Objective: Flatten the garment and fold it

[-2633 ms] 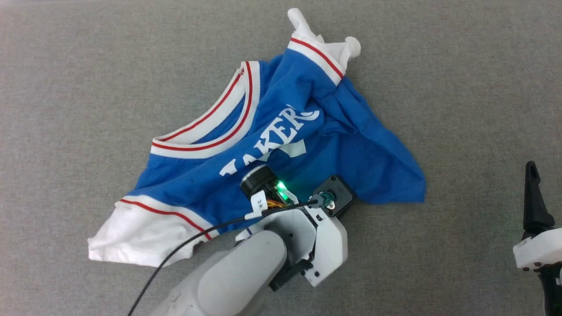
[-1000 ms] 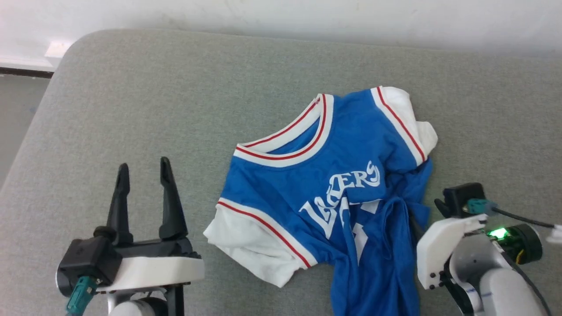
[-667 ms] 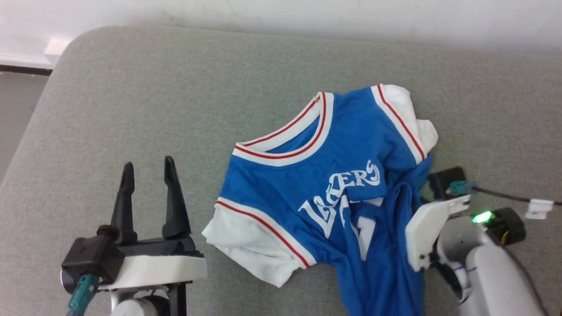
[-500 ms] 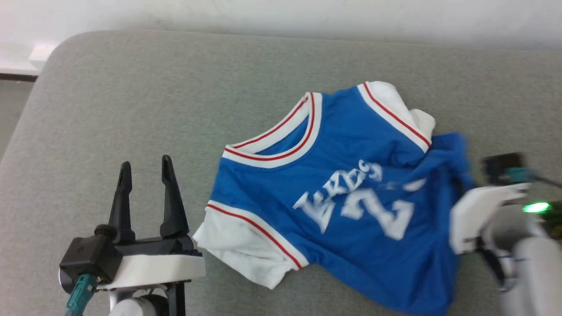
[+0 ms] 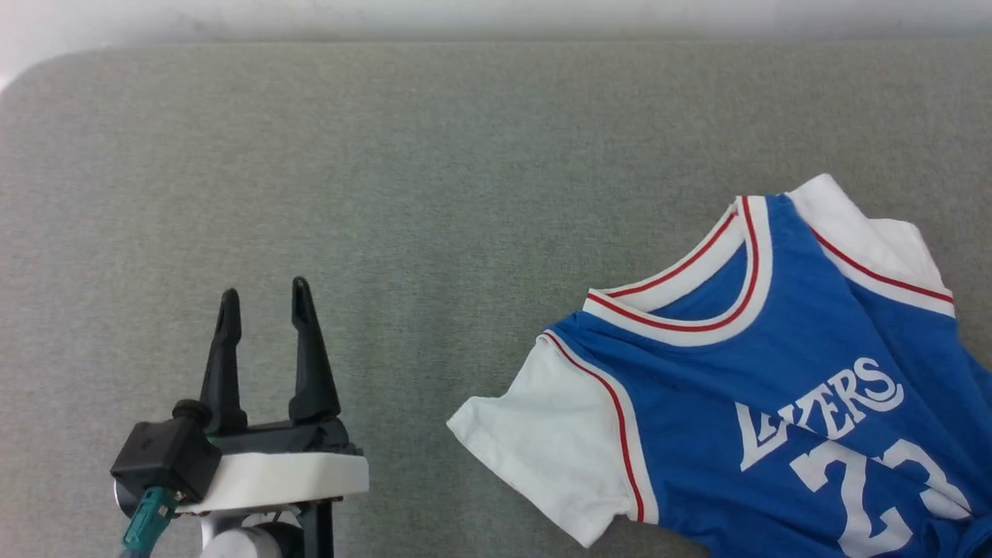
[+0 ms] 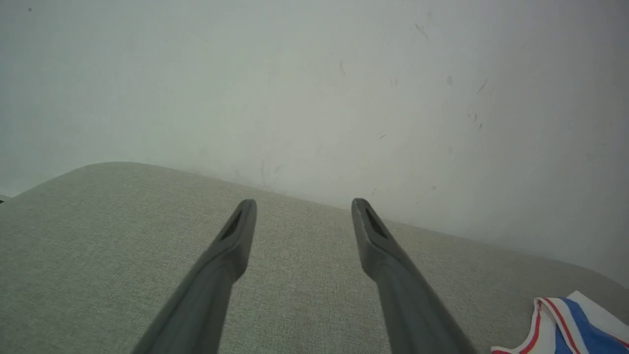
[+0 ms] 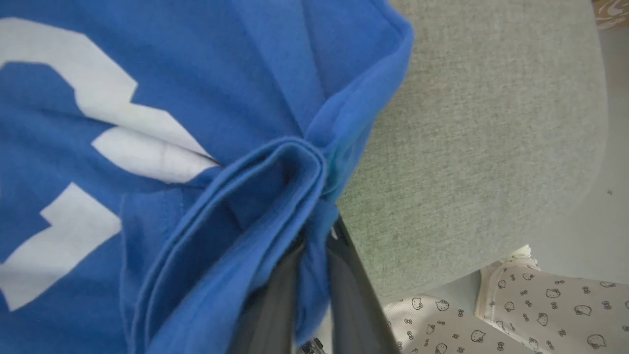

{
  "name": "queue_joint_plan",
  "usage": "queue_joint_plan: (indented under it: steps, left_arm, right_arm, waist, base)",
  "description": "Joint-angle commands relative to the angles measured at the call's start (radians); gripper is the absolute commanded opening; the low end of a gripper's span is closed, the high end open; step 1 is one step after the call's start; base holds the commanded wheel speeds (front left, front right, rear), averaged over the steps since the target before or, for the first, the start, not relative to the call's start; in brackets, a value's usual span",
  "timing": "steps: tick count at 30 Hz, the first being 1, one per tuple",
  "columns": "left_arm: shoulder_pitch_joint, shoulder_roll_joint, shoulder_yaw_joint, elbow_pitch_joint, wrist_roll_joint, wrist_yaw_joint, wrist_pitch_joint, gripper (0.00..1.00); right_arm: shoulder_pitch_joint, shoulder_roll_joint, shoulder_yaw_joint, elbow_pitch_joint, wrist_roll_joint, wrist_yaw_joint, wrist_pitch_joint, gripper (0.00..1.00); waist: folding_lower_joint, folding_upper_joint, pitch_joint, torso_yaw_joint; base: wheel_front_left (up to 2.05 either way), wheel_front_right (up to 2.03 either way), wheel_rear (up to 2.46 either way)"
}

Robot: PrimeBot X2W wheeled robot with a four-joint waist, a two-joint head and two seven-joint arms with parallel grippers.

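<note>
Found garment (image 5: 697, 387) spread front up at the right side of the grey padded surface (image 5: 387, 194), hem bunched and pinched in the closed right gripper (image 7: 317, 233) near a rounded corner of that surface. Noted left gripper (image 5: 264, 291) with jaws wide and empty, well apart from the white sleeve (image 5: 542, 442), bare room reaching the far edge.

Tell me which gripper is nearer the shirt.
Right. The right gripper is shut on the shirt at its blue edge; the left gripper stands open, left of the sleeve, not touching.
</note>
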Motion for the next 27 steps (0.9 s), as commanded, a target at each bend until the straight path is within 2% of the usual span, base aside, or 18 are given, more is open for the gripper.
queue_joint_plan:
  steps: [1,2,3,7,11,15,21,27]
  left_arm:
    - [-0.015,-0.002,0.006,0.004,0.008,-0.008,-0.005,1.00]
    - [-0.018,-0.004,0.007,0.007,0.010,-0.011,-0.005,1.00]
    - [-0.020,-0.006,0.007,0.011,0.011,-0.015,-0.005,1.00]
    - [-0.024,-0.012,0.008,0.023,0.018,-0.025,-0.005,1.00]
    - [-0.016,-0.014,0.009,0.029,0.025,-0.029,-0.005,1.00]
    - [-0.005,-0.012,-0.005,0.029,0.036,-0.038,-0.005,1.00]
    - [0.029,0.004,-0.039,0.052,0.060,-0.054,-0.005,1.00]
    - [0.068,0.052,-0.080,0.070,0.076,-0.086,0.050,1.00]
  right_arm:
    - [0.007,0.007,0.005,0.013,0.007,-0.002,0.005,0.00]
    - [0.007,0.009,0.015,0.014,0.009,-0.002,-0.004,0.38]
    - [-0.002,0.009,0.024,0.014,0.021,-0.002,-0.021,1.00]
    - [-0.094,0.010,0.026,-0.028,0.053,-0.002,-0.154,1.00]
    - [-0.202,0.010,0.008,-0.134,0.064,-0.002,-0.297,1.00]
    - [-0.274,0.010,0.038,-0.218,0.079,-0.002,-0.414,1.00]
    - [-0.276,0.010,0.086,-0.175,0.126,-0.002,-0.563,1.00]
    - [-0.241,0.010,0.096,-0.113,0.143,-0.002,-0.620,1.00]
  waist:
    - [0.0000,0.0000,0.019,-0.018]
    - [0.0000,0.0000,0.021,-0.021]
    - [0.0000,0.0000,0.021,-0.023]
    - [0.0000,0.0000,0.016,-0.027]
    - [0.0000,0.0000,0.002,-0.023]
    - [0.0000,0.0000,-0.014,-0.014]
    - [0.0000,0.0000,-0.044,0.001]
    - [0.0000,0.0000,-0.057,0.012]
  base:
    - [0.00,0.00,0.00]
    - [0.00,0.00,0.00]
    - [0.00,0.00,0.00]
    - [0.00,0.00,0.00]
    - [0.00,0.00,0.00]
    - [0.00,0.00,0.00]
    - [0.00,0.00,0.00]
    - [0.00,0.00,0.00]
